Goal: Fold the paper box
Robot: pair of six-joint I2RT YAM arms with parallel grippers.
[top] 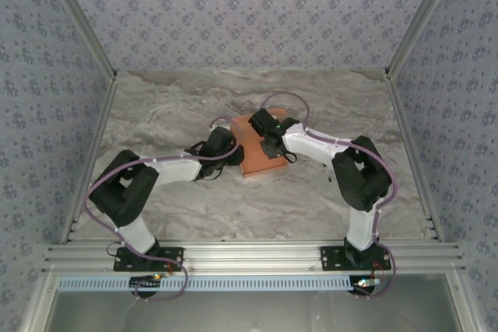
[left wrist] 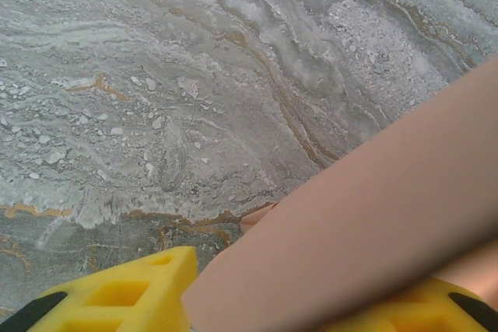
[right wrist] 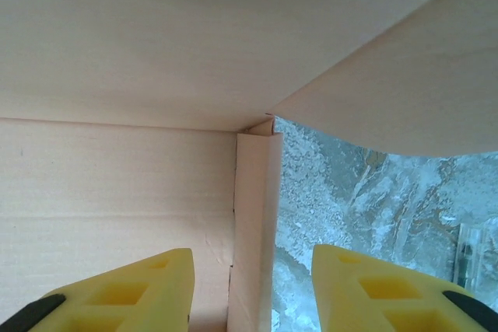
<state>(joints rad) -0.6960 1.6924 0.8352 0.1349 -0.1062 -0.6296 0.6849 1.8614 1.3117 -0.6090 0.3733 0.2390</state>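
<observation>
A grey-veined marble table stands inside a booth of walls papered with small flowers, with a metal rail along its near edge. The salmon-orange paper box lies on the middle of the table, and both arms bend inward to meet at it.

The left gripper sits at the box's left edge. In the left wrist view, a broad curved panel of the box runs between the yellow fingers and covers part of the right-hand one. The fingers stand apart, but I cannot tell whether they are pinching the card or only resting around it.

The right gripper is over the top of the box, toward its right side. In the right wrist view, that gripper has its fingers parted, with a narrow upright flap of the box between them. A gap shows on either side of the flap, so nothing is held. Larger panels of the box spread above and left of the flap, and bare table shows just to the flap's right.
</observation>
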